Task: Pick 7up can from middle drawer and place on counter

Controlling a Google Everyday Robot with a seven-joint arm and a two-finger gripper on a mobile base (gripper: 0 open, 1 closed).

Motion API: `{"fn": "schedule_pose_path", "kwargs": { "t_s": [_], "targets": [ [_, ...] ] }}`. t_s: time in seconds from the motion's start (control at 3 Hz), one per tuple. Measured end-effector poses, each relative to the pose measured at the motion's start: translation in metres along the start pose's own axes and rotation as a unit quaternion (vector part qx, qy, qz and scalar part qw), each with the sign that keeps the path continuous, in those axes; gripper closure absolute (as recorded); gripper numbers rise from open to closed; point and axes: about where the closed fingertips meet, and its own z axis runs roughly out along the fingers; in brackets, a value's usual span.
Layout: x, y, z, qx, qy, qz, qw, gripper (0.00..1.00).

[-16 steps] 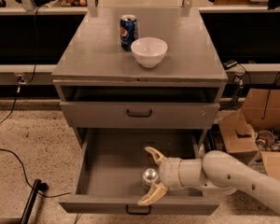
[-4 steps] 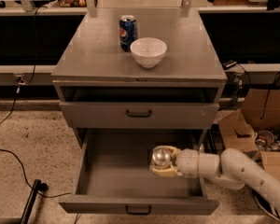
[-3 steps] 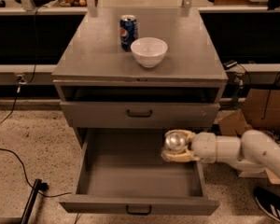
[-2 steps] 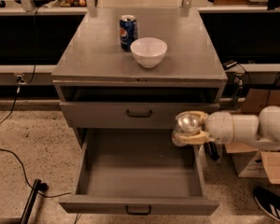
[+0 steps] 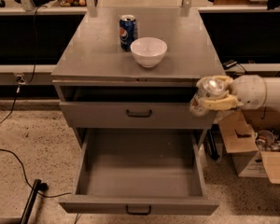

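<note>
My gripper (image 5: 213, 94) is shut on the 7up can (image 5: 208, 93), a pale can with a shiny silver top. It holds the can in the air at the cabinet's right front corner, just below the level of the counter (image 5: 107, 55). The white arm comes in from the right edge. The middle drawer (image 5: 140, 204) is pulled wide open below, and its grey tray holds nothing that I can see.
A blue Pepsi can (image 5: 128, 31) and a white bowl (image 5: 149, 51) stand on the counter near its middle. A closed drawer front (image 5: 139, 113) sits above the open one. Cardboard boxes (image 5: 252, 146) stand on the floor at right. A cable and black stand (image 5: 30, 197) lie at left.
The gripper closed on the can in the drawer, lifted it out, and carried it up and to the right, to the counter's right front corner. The drawer now holds nothing visible.
</note>
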Motion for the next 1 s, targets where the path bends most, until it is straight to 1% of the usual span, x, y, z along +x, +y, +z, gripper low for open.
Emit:
{"fn": "schedule_pose_path", "kwargs": {
  "t_s": [0.33,0.67,1.0],
  "targets": [
    [-0.044,-0.025,-0.013,0.033,0.035,-0.053,0.9974,1.0],
    [-0.045,-0.025,-0.012,0.034,0.034,-0.053,0.9974,1.0],
    [-0.08,-0.051,-0.013,0.061,0.02,-0.063,0.996,1.0]
  ]
}}
